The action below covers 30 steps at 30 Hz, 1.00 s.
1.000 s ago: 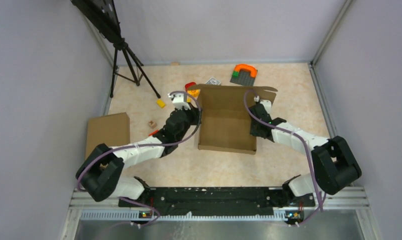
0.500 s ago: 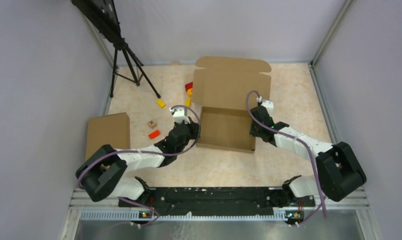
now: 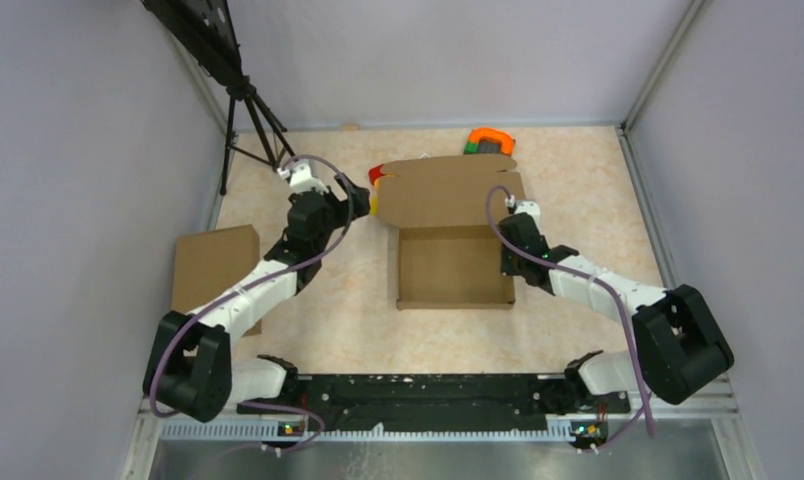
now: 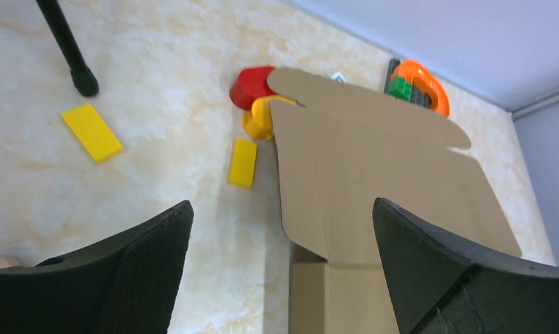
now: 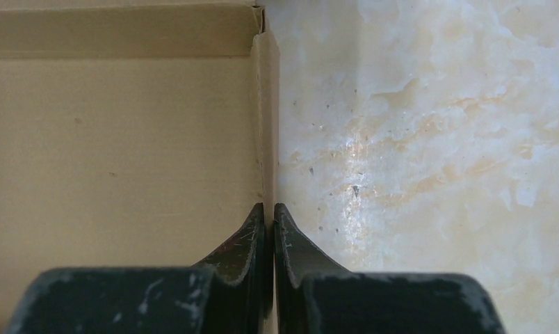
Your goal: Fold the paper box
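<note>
While the right fingers point(image 5: 252, 240) pinch its right wall, the paper box point(image 3: 453, 265) sits mid-way on the bench point(image 3: 588, 185), lid open.
Only the right wrist view shows thin brown cardboard clamped between dark fingers. The left wrist view shows the left fingers point(image 4: 144, 271) spread wide and empty, the lid's rounded tabs, and a glossy red block point(image 4: 252, 83).

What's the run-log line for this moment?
left tool: open, empty | right tool: shut on paper box right wall | lid: open, not yet folded down
</note>
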Available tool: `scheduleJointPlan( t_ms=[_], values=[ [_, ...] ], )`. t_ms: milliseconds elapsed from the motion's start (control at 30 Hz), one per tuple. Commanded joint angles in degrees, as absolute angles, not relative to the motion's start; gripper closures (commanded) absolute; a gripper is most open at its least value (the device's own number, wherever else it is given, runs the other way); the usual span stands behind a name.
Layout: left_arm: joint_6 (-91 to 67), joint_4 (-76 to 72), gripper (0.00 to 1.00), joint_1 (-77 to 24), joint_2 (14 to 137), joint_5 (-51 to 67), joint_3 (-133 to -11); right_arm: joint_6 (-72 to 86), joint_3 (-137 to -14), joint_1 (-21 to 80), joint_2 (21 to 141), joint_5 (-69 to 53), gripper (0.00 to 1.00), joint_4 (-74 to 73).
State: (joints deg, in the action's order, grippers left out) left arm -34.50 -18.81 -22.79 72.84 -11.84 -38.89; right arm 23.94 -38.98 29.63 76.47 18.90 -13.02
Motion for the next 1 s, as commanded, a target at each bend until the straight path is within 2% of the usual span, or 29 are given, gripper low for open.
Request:
scheduleJointPlan(
  t_ms=[0,67,200,267,367,667,967],
  values=[
    [-33.3,-16.7,0.02,-19.8,69.9,-8.6,-42.2,20.7,-38.9,30.2,75.4,18.7,1.00,-10.7],
    [-32.1,-15.3,0.04,-18.4,72.2,-0.9,-45.5,20.4,-38.7,30.3,75.1,18.5,1.00,-10.5],
    [-34.9,4.0,0.07,-16.2,83.4,6.6,-61.3,19.4,-38.7,30.2,74.5,18.0,1.00,-10.4],
    [-35.6,11.1,0.14,-14.0,90.2,17.7,-67.8,19.0,-38.8,30.2,74.1,17.3,1.00,-10.4],
    [-36.6,17.7,0.17,-11.6,97.8,25.2,-75.5,18.2,-39.1,30.3,74.2,16.4,1.00,-11.0],
    [-36.7,22.3,0.14,-10.1,106.5,22.8,-81.5,18.1,-40.0,30.2,74.6,16.0,1.00,-11.9],
    [-38.0,22.4,0.23,-9.6,113.0,26.0,-86.2,17.7,-40.2,30.2,74.7,14.7,1.00,-12.5]
  ],
)
